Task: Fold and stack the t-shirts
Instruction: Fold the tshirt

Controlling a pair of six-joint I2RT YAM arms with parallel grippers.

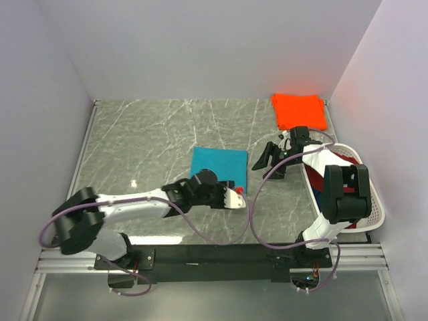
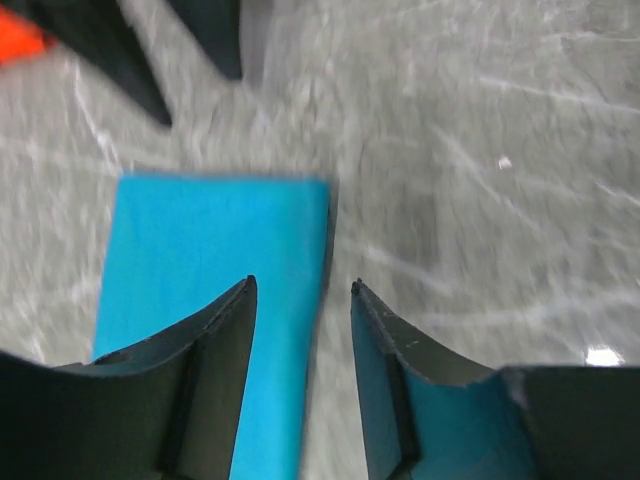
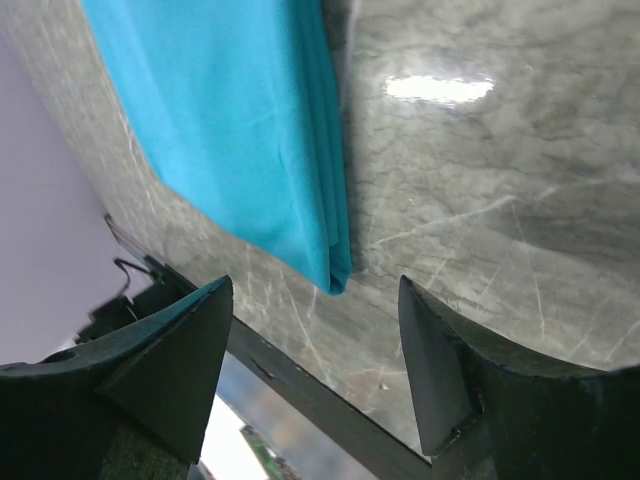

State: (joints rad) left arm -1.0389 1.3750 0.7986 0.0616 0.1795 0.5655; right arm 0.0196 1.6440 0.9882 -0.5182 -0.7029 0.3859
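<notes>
Teal t-shirt folded (soft rectangle), marble table, left fingers parted, right fingers parted.

Tabletop left & rear: open room. Right side tight: basket at edge, orange t-shirt rear corner, teal t-shirt mid.

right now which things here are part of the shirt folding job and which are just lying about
Job: teal shirt, folded; orange shirt, folded; dark red cloth in the white basket.
Lying about: white basket; grey table.
</notes>
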